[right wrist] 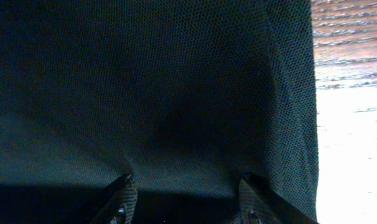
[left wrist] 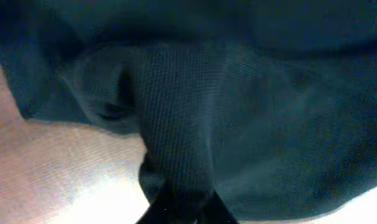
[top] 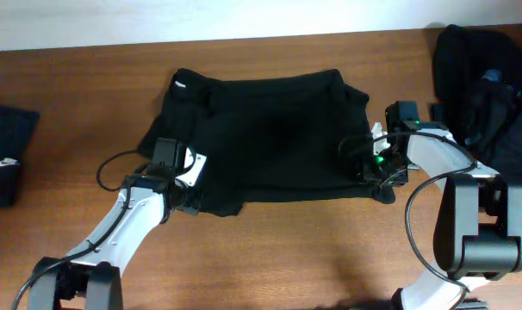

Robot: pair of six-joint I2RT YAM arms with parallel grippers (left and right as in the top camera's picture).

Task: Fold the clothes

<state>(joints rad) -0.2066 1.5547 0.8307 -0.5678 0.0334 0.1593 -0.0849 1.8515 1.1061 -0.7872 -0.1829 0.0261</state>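
Note:
A black T-shirt (top: 274, 138), one of the clothes, lies spread across the middle of the table with a small white tag (top: 180, 84) at its far left corner. At the shirt's near left edge my left gripper (top: 195, 174) is shut on a raised fold of the cloth; in the left wrist view that fold (left wrist: 176, 124) narrows down into the closed left gripper (left wrist: 185, 210). My right gripper (top: 366, 164) rests on the shirt's right edge. Seen from the right wrist, the right gripper (right wrist: 188, 186) is open, its fingertips (right wrist: 126, 190) pressed onto flat fabric (right wrist: 176, 81).
A heap of black clothes (top: 489, 82) lies at the far right corner. A folded dark garment with a white logo (top: 4, 159) sits at the left edge. Bare wooden table (top: 313, 250) runs along the front.

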